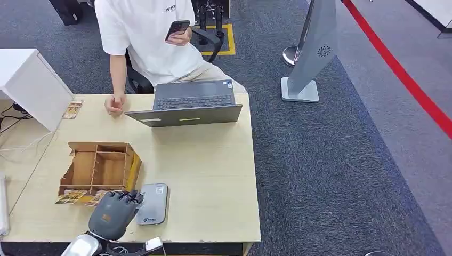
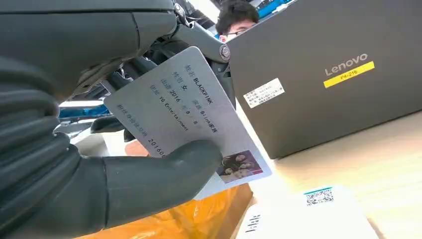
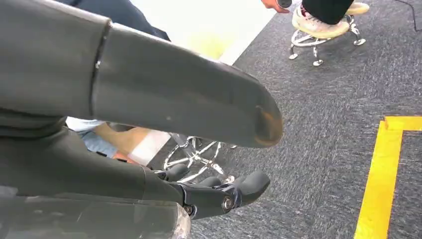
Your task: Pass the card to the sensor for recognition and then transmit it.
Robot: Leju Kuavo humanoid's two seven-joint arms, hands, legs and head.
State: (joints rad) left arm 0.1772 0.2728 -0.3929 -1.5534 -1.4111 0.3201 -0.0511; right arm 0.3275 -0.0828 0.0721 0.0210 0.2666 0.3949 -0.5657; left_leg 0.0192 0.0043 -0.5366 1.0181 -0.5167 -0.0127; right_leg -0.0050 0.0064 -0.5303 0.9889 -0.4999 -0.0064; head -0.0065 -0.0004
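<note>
Holding the card (image 2: 186, 114) between thumb and fingers, the left hand (image 1: 113, 214) has it just beside the sensor (image 1: 153, 203); recognition and handover seem left; the right hand (image 3: 219, 191) hangs with fingers loosely apart, holding nothing.

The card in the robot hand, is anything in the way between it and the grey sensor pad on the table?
Nothing visible is. The left robot hand holds the card right beside the sensor pad, and the laptop and wooden box sit off to the sides.
</note>
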